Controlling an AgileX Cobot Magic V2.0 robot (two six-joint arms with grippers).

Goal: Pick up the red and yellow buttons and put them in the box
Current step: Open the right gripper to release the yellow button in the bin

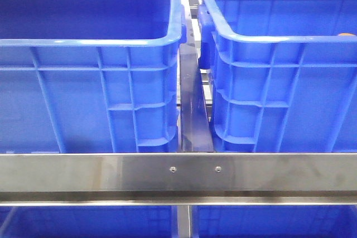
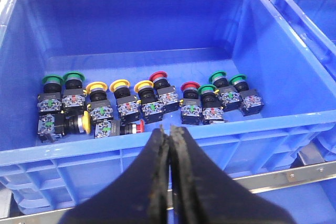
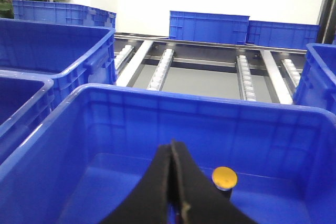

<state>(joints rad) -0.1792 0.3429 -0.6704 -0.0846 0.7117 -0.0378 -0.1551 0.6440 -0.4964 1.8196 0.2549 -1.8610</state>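
Observation:
In the left wrist view a blue crate (image 2: 157, 145) holds a row of several push buttons: yellow-capped ones (image 2: 119, 86), red-capped ones (image 2: 158, 77) and green-capped ones (image 2: 73, 77). One yellow button (image 2: 84, 122) and one red button (image 2: 137, 126) lie on their sides in front of the row. My left gripper (image 2: 171, 128) is shut and empty, above the crate's near wall. In the right wrist view my right gripper (image 3: 171, 145) is shut and empty over another blue crate (image 3: 210, 109), which holds one yellow button (image 3: 224, 178). No gripper shows in the front view.
The front view shows two blue crates, left (image 1: 89, 43) and right (image 1: 279, 43), behind a steel rail (image 1: 178, 172). A roller conveyor (image 3: 163, 64) and more blue crates (image 3: 209, 25) lie beyond the right gripper. Another crate's rim (image 2: 307, 9) borders the button crate.

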